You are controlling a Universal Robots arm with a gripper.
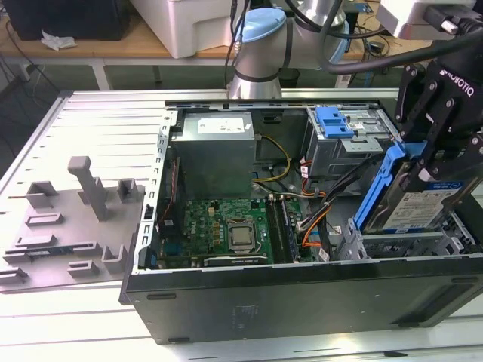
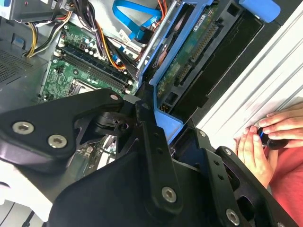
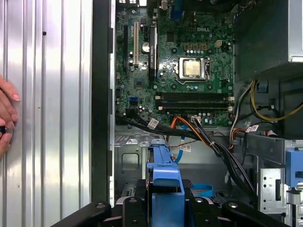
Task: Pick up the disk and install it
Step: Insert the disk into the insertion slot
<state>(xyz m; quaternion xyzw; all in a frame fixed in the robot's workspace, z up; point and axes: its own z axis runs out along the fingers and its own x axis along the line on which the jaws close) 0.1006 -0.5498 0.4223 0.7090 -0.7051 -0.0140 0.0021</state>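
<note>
My black gripper is shut on the disk, a silver drive with a white-and-blue label framed by blue rails. The disk hangs tilted, its lower end down at the metal bay in the open computer case, at the exterior view's right. In the second wrist view the gripper clamps the disk, whose green circuit side and blue rail show. In the first wrist view the disk appears edge-on as a blue strip between the fingers, above the bay floor.
A drive cage with a blue bracket stands behind the disk. The motherboard and cable bundles lie beside the bay. A grey fixture tray sits at the exterior view's left. A person's hand rests on the table beside the case.
</note>
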